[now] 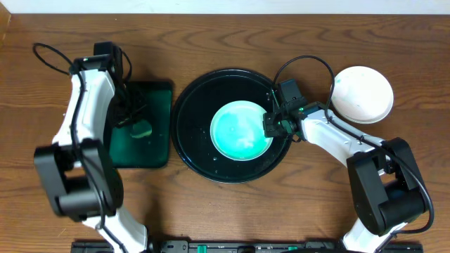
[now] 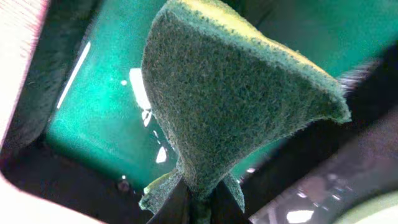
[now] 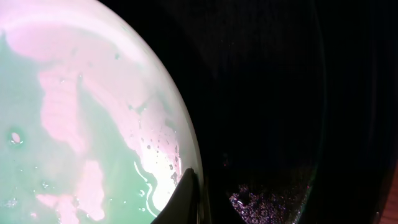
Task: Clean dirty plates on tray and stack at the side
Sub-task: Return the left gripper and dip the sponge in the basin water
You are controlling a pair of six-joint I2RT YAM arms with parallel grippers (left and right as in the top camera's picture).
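1. Pinching a green sponge (image 2: pixel 236 106), the left tool (image 2: pixel 194 208) has its jaws pressed together on the sponge's narrow lower end. It hangs over the dark green tray (image 1: pixel 158 144).
2. The black tray (image 1: pixel 190 133) sits mid-bench (image 1: pixel 225 35), with the dark green tray just beside it at 9 o'clock.
3. An aqua plate (image 1: pixel 239 130) lies flat inside the black tray, a little toward 3 o'clock from its centre. Its face is wet, with pale patches and droplets.
4. The right tool (image 1: pixel 275 125) is at the aqua plate's 3 o'clock rim. A dark fingertip (image 3: pixel 186 199) shows, and the jaws are clamped.
5. A white plate (image 1: pixel 362 93) rests on the bench at the black tray's 2 o'clock, apart from it.
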